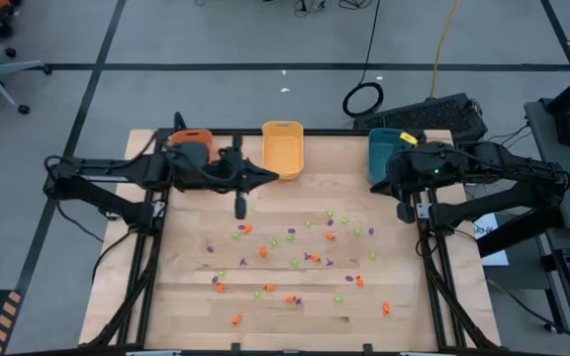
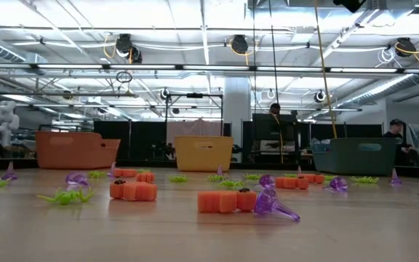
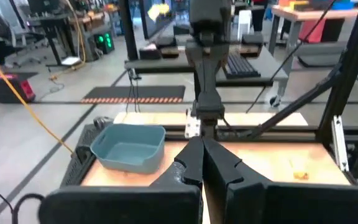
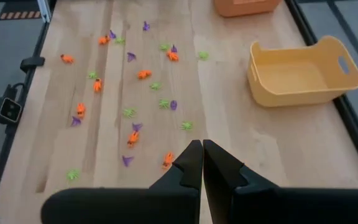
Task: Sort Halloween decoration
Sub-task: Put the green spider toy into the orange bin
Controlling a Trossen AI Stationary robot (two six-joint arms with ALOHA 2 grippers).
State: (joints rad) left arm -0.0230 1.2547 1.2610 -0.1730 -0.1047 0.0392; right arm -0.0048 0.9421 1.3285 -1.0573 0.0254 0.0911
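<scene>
Both pincers are pinched shut on nothing. My left gripper (image 1: 268,176) and right gripper (image 1: 405,211) sit near the tabletop's far edge, and the Halloween decoration (image 1: 310,259) is scattered mid-table toward the near edge. Right looks closer.

Matt pale wooden table (image 1: 186,297); smooth plastic yellow bin (image 1: 283,150).

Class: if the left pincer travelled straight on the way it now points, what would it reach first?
Probably the right arm, standing straight ahead of the shut left pincer; the teal bin lies off to one side. Depth is uncertain.
</scene>
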